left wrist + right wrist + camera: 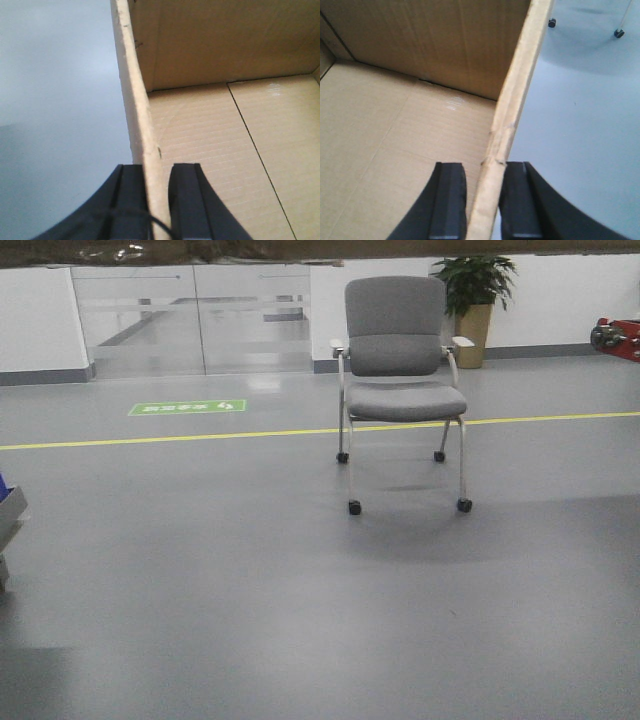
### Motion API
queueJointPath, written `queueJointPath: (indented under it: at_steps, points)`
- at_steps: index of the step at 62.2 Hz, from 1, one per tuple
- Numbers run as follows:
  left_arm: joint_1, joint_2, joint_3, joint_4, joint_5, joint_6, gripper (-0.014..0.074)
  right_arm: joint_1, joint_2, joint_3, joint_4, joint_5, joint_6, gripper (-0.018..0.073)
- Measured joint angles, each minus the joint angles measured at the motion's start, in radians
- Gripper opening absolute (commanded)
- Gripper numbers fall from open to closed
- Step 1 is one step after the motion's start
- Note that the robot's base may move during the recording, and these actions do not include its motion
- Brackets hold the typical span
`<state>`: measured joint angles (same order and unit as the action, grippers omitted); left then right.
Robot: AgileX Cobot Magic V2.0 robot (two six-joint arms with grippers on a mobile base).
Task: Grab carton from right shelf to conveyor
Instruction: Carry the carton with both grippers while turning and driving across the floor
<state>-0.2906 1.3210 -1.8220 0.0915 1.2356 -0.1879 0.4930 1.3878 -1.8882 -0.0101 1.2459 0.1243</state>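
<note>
Nearest the lens in the left wrist view: the two black fingers (186,200) of the left end effector (158,172), clamped narrowly on a side wall of the carton (215,150). One finger outside, the other inside, both touching the cardboard. Grips that wall by its raw top edge. Looks down past it into the brown corrugated interior: bottom panels meeting at a dark seam, far wall rising behind. Outside the wall, only smooth grey floor (55,100), seen from above.

Mirrored in the right wrist view: right end effector (484,167) pinched down to the thickness of the opposite wall, black fingers either side of it and in contact. Shows the carton's inner bottom left of the wall, with a small glossy patch near the far wall. To the right, grey floor and two black casters (618,33) near the view's top right corner. So: carton held between both arms by its two side walls, over the floor. Cannot tell how high above it.

In the front view:
- office chair (400,370), grey, standing on the floor just on the near side of a yellow line (200,437)
- green floor marking (187,407) beyond the line to the left
- glass partition (190,320) and potted plant (475,285) along the back wall
- red object (620,338) at the right edge
- blue and grey corner (8,505) at the left edge, too cropped to identify
</note>
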Motion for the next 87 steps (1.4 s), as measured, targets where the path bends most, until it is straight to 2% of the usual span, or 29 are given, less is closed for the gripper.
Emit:
queueJointPath:
  at_steps: [87]
  points:
    - [0.000,-0.002,0.000,0.004,0.000,0.000,-0.0009,0.000,0.002,0.000,0.002,0.000,0.000,-0.0070]
